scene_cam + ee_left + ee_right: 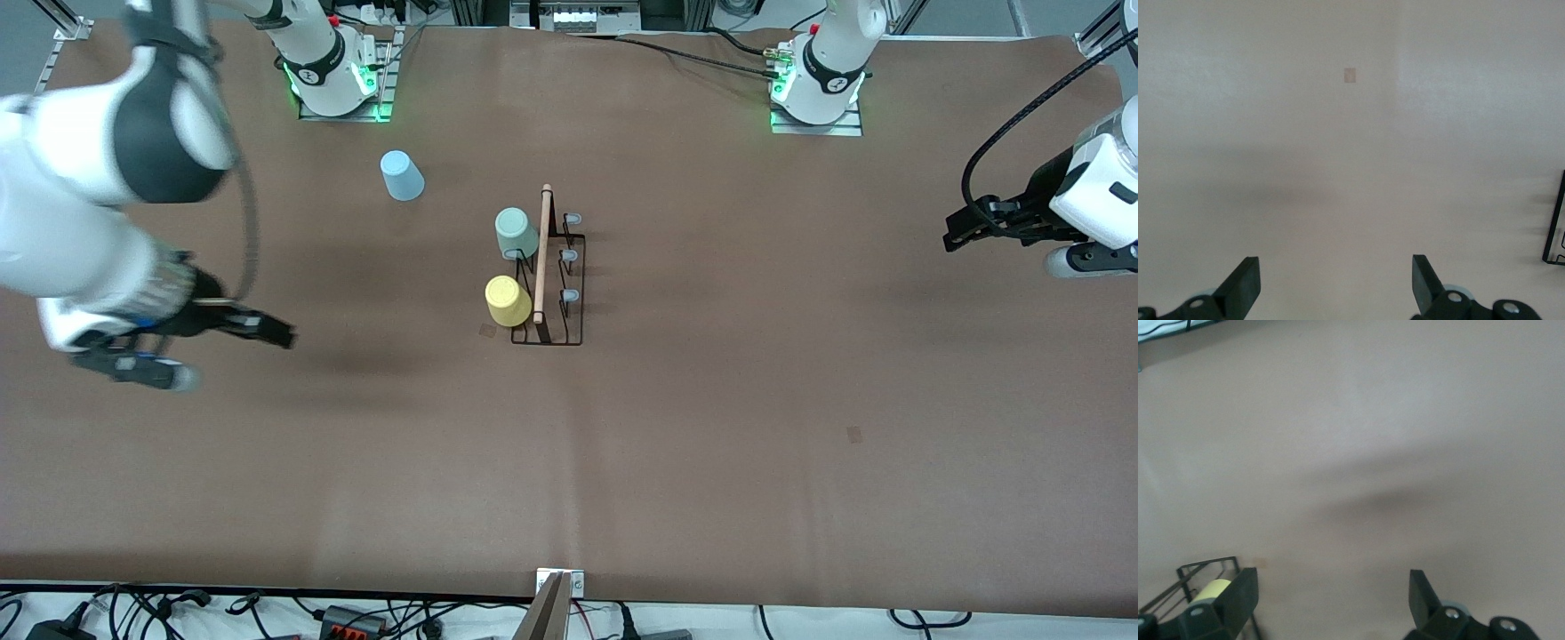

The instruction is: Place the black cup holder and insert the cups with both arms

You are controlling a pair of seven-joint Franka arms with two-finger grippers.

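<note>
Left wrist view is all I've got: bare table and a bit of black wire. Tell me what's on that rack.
Observer: The black cup holder carries the mint green cup and the yellow cup.
Operator: Give me the third cup.
Observer: The light blue cup stands on the table near the right arm's base, off the rack.
Operator: Report the right gripper.
Observer: The right gripper is open and empty, over bare table toward the right arm's end.

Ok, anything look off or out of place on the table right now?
Nothing spilled or damaged. The black cup holder stands upright with the mint green cup and yellow cup on pegs; only the light blue cup sits apart, near the right arm's base.
</note>
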